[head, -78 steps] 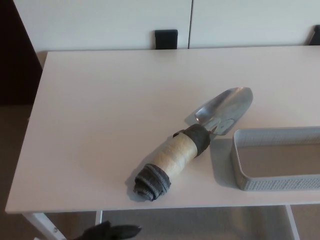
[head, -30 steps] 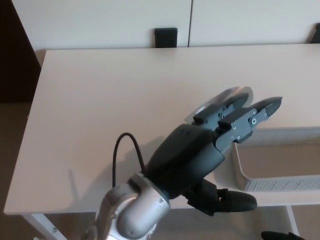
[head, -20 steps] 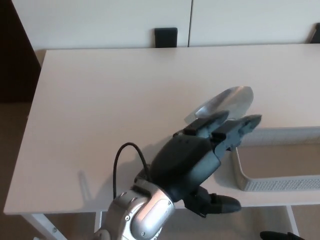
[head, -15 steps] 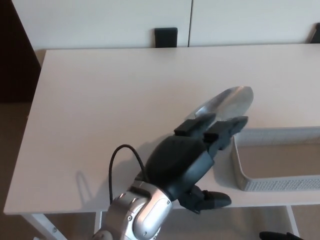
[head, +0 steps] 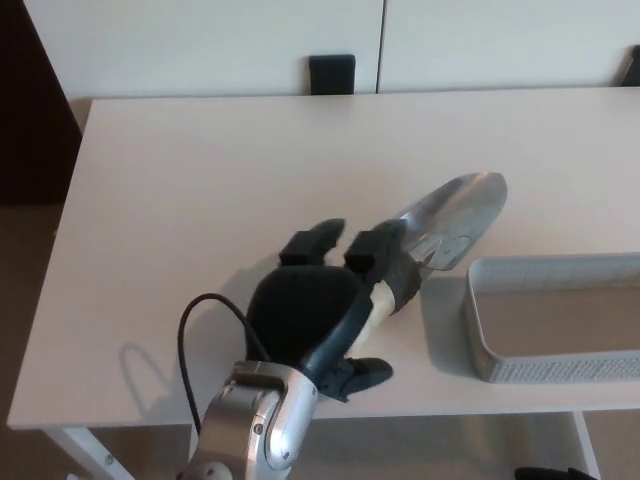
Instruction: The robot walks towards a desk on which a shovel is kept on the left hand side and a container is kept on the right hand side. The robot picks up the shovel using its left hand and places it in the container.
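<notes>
resting over the shovel's wrapped handle (head: pixel 392 292), the left hand (head: pixel 305 315) comes in from the lower left, its silver wrist (head: pixel 255 425) below with a black cable (head: pixel 205 325) looping beside it. two fingers (head: pixel 312 243) reach past the far side of the handle and the thumb (head: pixel 360 375) sticks out on the near side, so the hand straddles the handle, but whether it truly grips it cannot be told. the shovel (head: pixel 455 212) lies on the white counter (head: pixel 200 190), its metal blade pointing up and to the right, flat on the surface. the grey container (head: pixel 480 330) sits just right of the handle near the counter's front edge, holding nothing visible. only a dark sliver of the right hand (head: pixel 545 474) shows at the bottom edge; its state cannot be told.
</notes>
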You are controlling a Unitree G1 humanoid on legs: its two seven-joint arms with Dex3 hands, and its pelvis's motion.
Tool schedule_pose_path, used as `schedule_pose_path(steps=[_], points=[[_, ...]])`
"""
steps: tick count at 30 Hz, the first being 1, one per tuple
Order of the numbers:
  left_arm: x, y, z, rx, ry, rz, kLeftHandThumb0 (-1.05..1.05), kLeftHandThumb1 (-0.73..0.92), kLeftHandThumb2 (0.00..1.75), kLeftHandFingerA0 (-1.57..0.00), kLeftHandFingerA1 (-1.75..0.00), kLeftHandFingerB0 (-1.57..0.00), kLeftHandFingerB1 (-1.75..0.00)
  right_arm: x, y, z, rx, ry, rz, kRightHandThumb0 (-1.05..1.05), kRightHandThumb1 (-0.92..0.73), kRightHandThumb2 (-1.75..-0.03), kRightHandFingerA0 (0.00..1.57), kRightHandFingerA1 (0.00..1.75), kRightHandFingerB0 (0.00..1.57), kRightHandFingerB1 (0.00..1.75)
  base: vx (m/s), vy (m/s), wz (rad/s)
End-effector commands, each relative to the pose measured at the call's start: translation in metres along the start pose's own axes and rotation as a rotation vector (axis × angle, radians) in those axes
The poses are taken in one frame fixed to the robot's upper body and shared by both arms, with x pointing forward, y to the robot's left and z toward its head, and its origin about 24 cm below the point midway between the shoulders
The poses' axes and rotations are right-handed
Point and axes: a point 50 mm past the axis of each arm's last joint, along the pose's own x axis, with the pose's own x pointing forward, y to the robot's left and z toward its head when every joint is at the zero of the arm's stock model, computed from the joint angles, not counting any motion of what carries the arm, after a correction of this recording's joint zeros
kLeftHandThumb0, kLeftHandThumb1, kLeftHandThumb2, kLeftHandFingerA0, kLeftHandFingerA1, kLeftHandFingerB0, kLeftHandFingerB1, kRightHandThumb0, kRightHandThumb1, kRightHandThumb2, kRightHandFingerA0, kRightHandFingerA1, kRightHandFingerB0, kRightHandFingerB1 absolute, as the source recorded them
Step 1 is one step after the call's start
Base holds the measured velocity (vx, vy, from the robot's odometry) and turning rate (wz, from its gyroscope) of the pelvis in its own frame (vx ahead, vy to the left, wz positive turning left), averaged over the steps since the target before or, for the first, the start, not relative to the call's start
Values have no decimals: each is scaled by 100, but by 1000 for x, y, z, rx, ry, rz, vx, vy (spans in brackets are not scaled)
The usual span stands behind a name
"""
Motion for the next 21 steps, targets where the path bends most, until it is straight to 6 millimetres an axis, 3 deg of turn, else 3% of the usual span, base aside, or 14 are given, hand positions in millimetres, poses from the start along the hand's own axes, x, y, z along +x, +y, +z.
schedule_pose_path(steps=[1, 4, 8, 9, 14, 15, 18, 19, 20, 21], points=[[4, 11, -21, 148, 210, 153, -55, 37, 73, -4, -32, -7, -27, -2, -10, 3, -66, 7, -20, -32, -55, -57, 64, 51, 35, 41, 0, 0, 0], [5, 8, -23, 173, 222, 136, -63, 41, 72, -11, -28, -11, -22, -2, -10, 4, -67, 2, -18, -30, -56, -56, 65, 53, 35, 42, 0, 0, 0], [5, 2, -20, 182, 221, 116, -57, 37, 71, -5, -21, -8, -26, -3, -10, 3, -69, 9, -17, -29, -56, -56, 67, 51, 34, 40, 0, 0, 0], [6, 0, -19, 178, 226, 111, -55, 47, 54, -1, -25, -9, -26, -4, -10, 4, -80, -3, -15, -31, -56, -56, 69, 53, 35, 41, 0, 0, 0], [8, -8, -15, 174, 232, 97, -52, 46, 55, -2, -23, -11, -25, -4, -9, 5, -88, 11, -21, -30, -56, -56, 67, 50, 36, 40, 0, 0, 0], [8, -10, -14, 179, 229, 95, -57, 37, 72, -4, -21, -9, -28, -4, -9, 5, -86, 10, -21, -29, -56, -56, 67, 51, 36, 41, 0, 0, 0], [10, -13, -12, 212, 226, 112, -59, 38, 70, -6, -24, -10, -27, -3, -9, 8, -84, 1, -15, -29, -56, -56, 67, 52, 36, 42, 0, 0, 0], [11, -14, -11, 217, 229, 103, -57, 46, 57, -10, -25, -12, -22, -3, -9, 8, -84, -2, -13, -28, -56, -56, 68, 52, 37, 41, 0, 0, 0], [12, -14, -11, 217, 230, 105, -57, 46, 57, -10, -25, -12, -22, -3, -9, 8, -85, -3, -13, -28, -56, -56, 68, 52, 37, 41, 0, 0, 0], [12, -15, -10, 216, 231, 103, -61, 38, 71, -5, -37, -8, -28, -3, -9, 8, -85, -1, -14, -28, -56, -56, 68, 52, 37, 41, 0, 0, 0]])
